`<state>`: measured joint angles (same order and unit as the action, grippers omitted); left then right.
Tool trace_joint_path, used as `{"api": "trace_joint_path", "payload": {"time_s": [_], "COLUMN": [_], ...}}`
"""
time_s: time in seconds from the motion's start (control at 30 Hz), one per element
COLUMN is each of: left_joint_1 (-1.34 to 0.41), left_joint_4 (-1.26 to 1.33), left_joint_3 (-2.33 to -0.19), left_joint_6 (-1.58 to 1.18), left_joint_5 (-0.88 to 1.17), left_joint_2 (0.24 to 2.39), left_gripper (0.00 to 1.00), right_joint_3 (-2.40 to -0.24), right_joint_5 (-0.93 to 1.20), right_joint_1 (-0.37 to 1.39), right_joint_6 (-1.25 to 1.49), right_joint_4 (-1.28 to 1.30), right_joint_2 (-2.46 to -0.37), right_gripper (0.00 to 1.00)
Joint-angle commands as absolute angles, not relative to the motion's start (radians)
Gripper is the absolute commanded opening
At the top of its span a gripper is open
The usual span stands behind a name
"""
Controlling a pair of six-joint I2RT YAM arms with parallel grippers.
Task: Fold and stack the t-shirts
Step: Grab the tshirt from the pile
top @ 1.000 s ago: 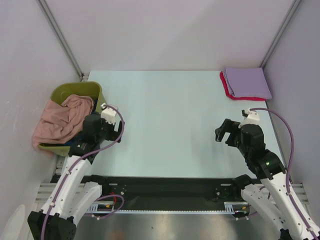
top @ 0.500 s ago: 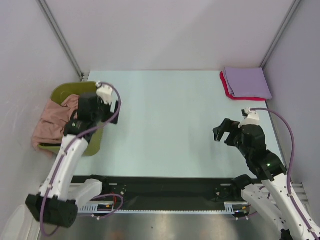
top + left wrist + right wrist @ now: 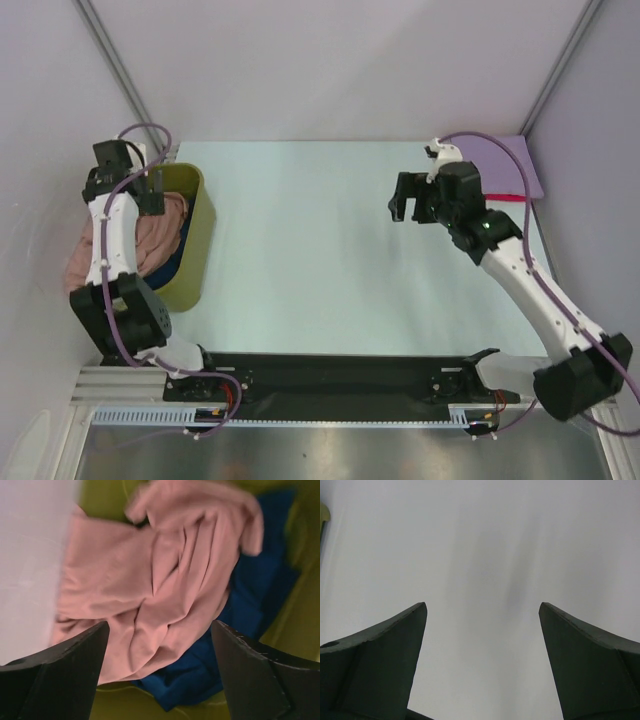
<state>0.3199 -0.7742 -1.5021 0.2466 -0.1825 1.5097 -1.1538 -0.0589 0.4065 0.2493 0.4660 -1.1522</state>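
Salmon-pink t-shirt [image 3: 165, 580]: you will find it crumpled in the tub at the table's 9 o'clock edge. It lies on top of the blue shirt, and one part is draped over the tub's outer rim toward the wall.
Dark blue t-shirt [image 3: 250, 605]: it sits under the pink one inside the tub, showing from 3 to 6 o'clock in your left wrist view.
Olive-green tub [image 3: 195, 235]: this plastic tub stands at the table's 9 o'clock side with both of those shirts in it.
Lavender t-shirt [image 3: 515, 165]: it is folded flat in the table's 1 o'clock corner, and your right arm partly hides it.
Red t-shirt [image 3: 508, 199]: it is folded beneath the lavender one, and only a thin edge shows along the stack's 6 o'clock side.
Left gripper [image 3: 160, 630]: your pincer is released, with its fingers spread wide and nothing between them. It hangs over the pink cloth near the tub's 12 o'clock end; you cannot tell whether it touches the cloth.
Right gripper [image 3: 482, 607]: this pincer is released too, spread above the bare table and holding nothing. From above it hangs at 9 o'clock of the folded stack, apart from it.
Table [image 3: 320, 250]: the surface is pale green.
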Motion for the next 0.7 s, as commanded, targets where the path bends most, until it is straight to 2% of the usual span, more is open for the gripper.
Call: {"api": "trace_joint_path", "payload": {"time_s": [0.0, 0.13, 0.27, 0.3, 0.33, 0.37, 0.57, 0.67], "left_joint_1": [0.348, 0.348, 0.348, 0.348, 0.348, 0.347, 0.345, 0.345], "left_joint_4": [-0.787, -0.792, -0.747, -0.742, -0.749, -0.752, -0.768, -0.813], "left_joint_3": [-1.434, -1.431, -1.431, -1.431, -1.433, -1.434, -1.468, -1.583], "left_joint_6": [0.317, 0.331, 0.342, 0.344, 0.348, 0.348, 0.321, 0.282], "left_joint_5": [-0.181, -0.124, -0.187, -0.183, -0.146, -0.137, -0.098, -0.045], "left_joint_2": [1.606, 1.773, 1.844, 1.844, 1.841, 1.821, 1.668, 1.57], "left_gripper": [0.86, 0.81, 0.63, 0.48, 0.37, 0.01, 0.0, 0.0], "right_joint_3": [-1.281, -1.31, -1.313, -1.31, -1.301, -1.296, -1.264, -1.27], "right_joint_5": [-0.009, -0.009, 0.026, 0.015, 0.006, 0.002, -0.041, -0.044], "right_joint_1": [0.41, 0.413, 0.413, 0.416, 0.416, 0.414, 0.419, 0.419], "right_joint_6": [0.163, 0.181, 0.222, 0.229, 0.235, 0.248, 0.261, 0.244], "right_joint_4": [0.449, 0.433, 0.423, 0.423, 0.422, 0.423, 0.42, 0.425], "right_joint_2": [-1.261, -1.315, -1.322, -1.313, -1.305, -1.299, -1.227, -1.212], "right_gripper": [1.0, 1.0, 1.0, 1.0, 1.0, 0.99, 1.0, 1.0]}}
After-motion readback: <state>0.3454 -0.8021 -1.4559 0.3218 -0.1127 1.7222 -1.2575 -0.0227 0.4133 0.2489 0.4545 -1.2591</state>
